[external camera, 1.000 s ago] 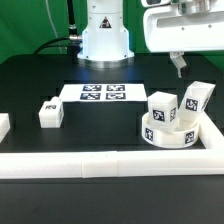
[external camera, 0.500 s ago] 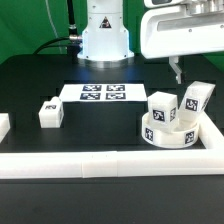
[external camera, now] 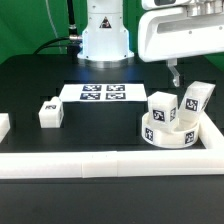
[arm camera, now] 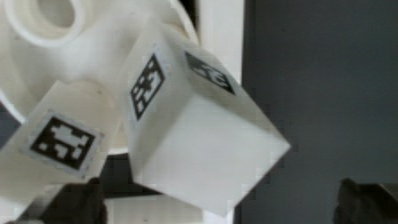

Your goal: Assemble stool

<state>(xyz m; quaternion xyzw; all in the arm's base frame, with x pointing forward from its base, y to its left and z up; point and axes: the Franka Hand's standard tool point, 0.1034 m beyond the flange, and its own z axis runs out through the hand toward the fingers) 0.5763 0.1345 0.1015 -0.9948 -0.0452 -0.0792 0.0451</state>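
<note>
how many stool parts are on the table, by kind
seat: 1
legs: 3, one lying apart, two at the seat
total: 4

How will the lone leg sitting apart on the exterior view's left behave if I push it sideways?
The leg looks blocky and flat-sided, so it would probably slide rather than roll. It sits squat on the table, so tipping seems unlikely. Its smooth white faces look like hard plastic: likely stiff, perhaps slippery.
</note>
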